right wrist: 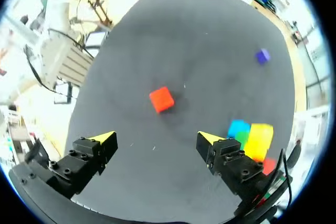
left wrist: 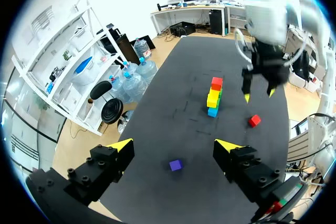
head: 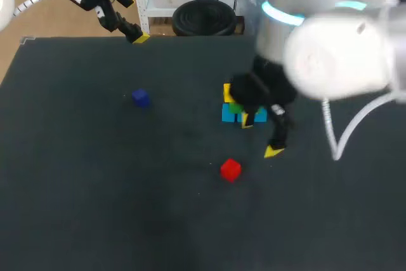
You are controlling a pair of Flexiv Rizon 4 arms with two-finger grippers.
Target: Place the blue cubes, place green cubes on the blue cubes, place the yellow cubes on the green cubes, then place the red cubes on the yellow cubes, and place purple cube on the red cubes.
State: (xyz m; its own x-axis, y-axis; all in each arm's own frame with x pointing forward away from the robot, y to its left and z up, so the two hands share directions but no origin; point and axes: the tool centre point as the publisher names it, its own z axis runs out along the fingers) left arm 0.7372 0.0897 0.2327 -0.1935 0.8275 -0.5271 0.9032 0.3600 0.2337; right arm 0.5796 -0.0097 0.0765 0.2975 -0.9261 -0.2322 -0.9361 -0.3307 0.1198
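Lying ahead of released right pincer (right wrist: 156,138): loose red cube (right wrist: 161,99); left pincer (left wrist: 174,145) also released.

Blue-green-yellow-red cube stack (left wrist: 213,99), loose red cube (head: 231,169) near it, purple cube (head: 140,98) well apart

A matt, dark worktop (head: 95,207) is lying dull and even under my arms, while the red cube (head: 231,169) and the purple cube (head: 140,98) are showing smooth, plastic-looking faces. My right arm (head: 336,61) is gleaming in glossy white casing; my left pincer (left wrist: 174,148) is wearing matt black fingers.
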